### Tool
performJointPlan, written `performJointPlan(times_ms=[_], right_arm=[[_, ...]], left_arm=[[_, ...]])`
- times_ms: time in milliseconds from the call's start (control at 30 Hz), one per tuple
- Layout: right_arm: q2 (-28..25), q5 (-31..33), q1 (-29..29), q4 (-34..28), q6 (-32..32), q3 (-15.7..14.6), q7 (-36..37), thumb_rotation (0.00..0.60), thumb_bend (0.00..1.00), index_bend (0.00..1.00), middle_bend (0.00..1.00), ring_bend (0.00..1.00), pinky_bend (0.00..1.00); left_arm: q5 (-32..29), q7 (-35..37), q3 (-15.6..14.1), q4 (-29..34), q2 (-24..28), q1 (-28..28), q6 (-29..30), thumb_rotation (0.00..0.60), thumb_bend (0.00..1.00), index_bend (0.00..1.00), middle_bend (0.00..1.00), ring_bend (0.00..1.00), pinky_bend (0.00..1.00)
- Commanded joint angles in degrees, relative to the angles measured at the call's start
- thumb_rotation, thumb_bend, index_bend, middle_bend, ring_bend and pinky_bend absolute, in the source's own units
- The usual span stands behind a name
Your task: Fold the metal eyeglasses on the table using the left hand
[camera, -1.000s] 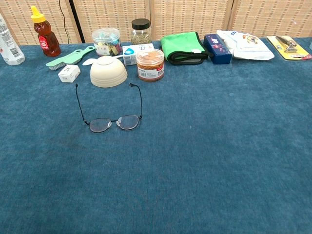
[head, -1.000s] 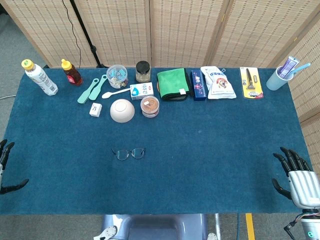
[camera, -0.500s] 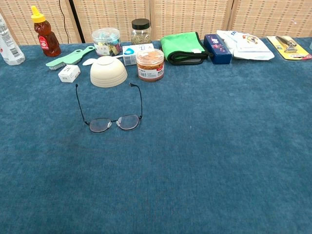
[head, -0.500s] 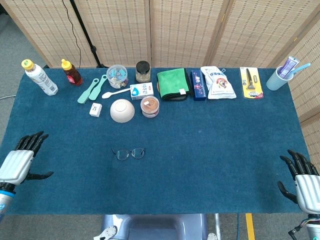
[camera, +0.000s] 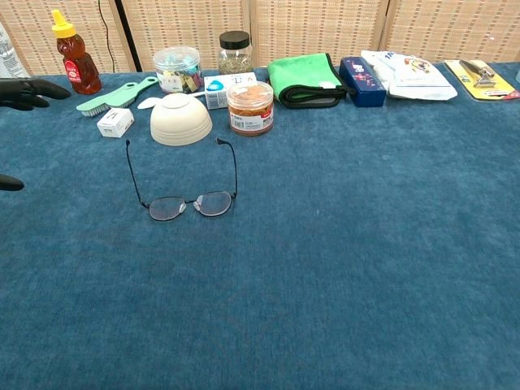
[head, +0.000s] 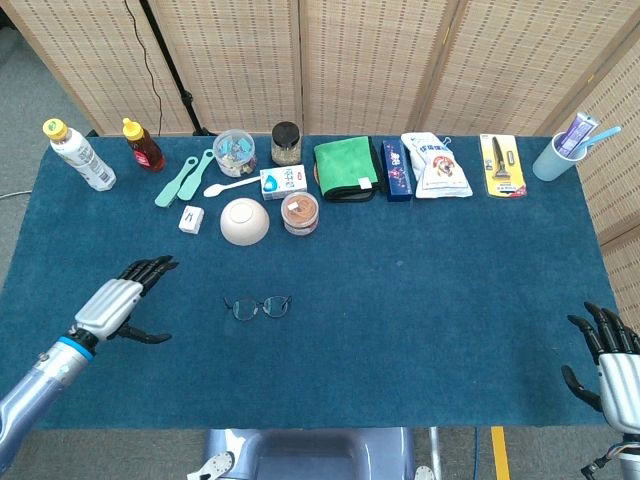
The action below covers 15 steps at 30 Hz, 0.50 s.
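Observation:
The metal eyeglasses (head: 258, 306) lie on the blue table cloth with both temples unfolded, pointing up into the air; the chest view shows the eyeglasses (camera: 191, 204) resting on the fronts of their lenses. My left hand (head: 125, 298) hovers to their left, fingers spread and holding nothing; in the chest view only the dark fingertips (camera: 31, 89) of that hand show at the left edge. My right hand (head: 612, 365) stays at the table's near right corner, fingers apart and empty.
Behind the glasses stand an upturned white bowl (head: 244, 221), a small white box (head: 191, 219), an orange-lidded tub (head: 299, 212) and a green brush (head: 183, 177). Bottles (head: 82, 155), jars, a green cloth (head: 346, 168), packets and a cup (head: 556, 156) line the far edge.
My left hand has moved in from the left edge toward the eyeglasses, now over the cloth. My right hand has stayed at the near right corner. The glasses have not moved.

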<state>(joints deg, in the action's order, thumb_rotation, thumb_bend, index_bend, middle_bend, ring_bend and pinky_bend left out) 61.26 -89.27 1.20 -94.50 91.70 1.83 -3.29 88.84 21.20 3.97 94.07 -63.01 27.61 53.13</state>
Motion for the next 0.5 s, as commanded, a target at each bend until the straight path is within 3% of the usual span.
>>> performJointPlan(times_ms=[33,500], right_arm=[[-0.1,0.1,0.2,-0.1,0.2,0.0,-0.1,0.600,0.31,0.20,0.09,0.10,0.19],[-0.8,0.7,1.3,-1.0,1.0,0.0,-1.3,0.600,0.31,0.21,0.09,0.10,0.19]], left_arm=[[2.8,5.9,-0.8,-2.8,-3.2,3.5,-2.7,0.483,0.05,0.00,0.00,0.00,0.00],[7.7,17.4,-4.2,-7.7,-12.0,10.2,-5.1,0.483,0.05,0.00,0.00,0.00,0.00]])
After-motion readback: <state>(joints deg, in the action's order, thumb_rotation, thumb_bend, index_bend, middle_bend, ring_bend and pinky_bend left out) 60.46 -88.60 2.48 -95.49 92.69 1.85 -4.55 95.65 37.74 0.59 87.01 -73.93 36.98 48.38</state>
